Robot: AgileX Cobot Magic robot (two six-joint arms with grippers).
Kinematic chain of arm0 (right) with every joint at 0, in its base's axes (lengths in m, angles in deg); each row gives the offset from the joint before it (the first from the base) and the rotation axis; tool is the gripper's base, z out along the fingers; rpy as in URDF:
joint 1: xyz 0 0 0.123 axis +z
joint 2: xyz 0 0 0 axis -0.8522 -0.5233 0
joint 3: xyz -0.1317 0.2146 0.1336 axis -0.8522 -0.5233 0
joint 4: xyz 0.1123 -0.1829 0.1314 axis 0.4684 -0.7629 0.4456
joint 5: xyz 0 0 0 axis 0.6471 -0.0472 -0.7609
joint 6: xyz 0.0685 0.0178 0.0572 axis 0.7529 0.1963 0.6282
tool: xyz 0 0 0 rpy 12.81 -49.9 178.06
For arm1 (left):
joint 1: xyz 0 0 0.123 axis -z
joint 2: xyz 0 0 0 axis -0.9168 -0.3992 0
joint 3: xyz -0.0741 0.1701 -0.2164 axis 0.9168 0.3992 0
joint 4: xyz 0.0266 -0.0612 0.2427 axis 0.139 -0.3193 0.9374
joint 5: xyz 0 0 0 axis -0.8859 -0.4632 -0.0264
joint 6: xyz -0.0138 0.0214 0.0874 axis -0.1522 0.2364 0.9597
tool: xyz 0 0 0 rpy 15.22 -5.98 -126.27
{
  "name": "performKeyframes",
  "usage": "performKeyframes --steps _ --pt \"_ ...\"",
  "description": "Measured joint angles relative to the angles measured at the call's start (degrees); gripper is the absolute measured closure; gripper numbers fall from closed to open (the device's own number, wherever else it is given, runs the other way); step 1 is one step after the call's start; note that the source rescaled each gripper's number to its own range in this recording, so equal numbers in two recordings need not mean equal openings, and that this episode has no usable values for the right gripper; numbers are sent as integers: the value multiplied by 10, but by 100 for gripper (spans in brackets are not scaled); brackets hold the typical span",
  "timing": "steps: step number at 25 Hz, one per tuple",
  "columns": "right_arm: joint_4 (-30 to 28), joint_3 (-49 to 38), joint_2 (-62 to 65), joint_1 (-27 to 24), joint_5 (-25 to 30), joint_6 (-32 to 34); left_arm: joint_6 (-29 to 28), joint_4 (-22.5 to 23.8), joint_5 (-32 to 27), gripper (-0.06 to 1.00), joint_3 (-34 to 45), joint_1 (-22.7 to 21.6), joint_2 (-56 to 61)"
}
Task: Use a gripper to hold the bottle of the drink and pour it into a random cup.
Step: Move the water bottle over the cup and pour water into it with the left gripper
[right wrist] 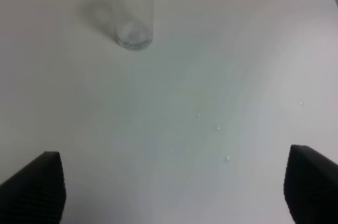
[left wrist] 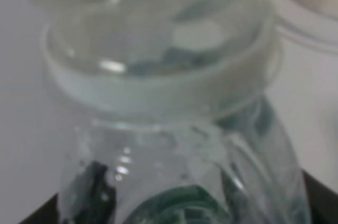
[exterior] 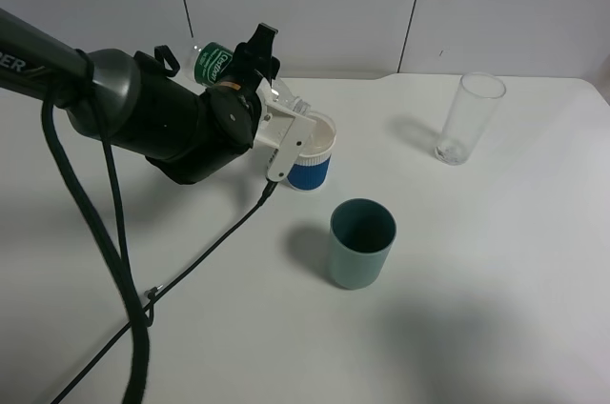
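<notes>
Bottle point(exterior: 214, 63) sits tipped in the left gripper's point(exterior: 255, 59) clenched jaws, neck just above the cup point(exterior: 315, 168) rim, to pour straight in; right gripper point(right wrist: 174, 187) hangs spread, well apart from the cup.

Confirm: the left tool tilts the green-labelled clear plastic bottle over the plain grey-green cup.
Wrong cup. The left tool tilts the green-labelled clear plastic bottle over the white paper cup with the blue band; the plain grey-green cup stands apart. The exterior high view shows it.
</notes>
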Motion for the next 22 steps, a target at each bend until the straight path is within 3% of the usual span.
performKeyframes --steps 22 --pt "0 0 0 0 0 0 10 4 8 93 0 0 0"
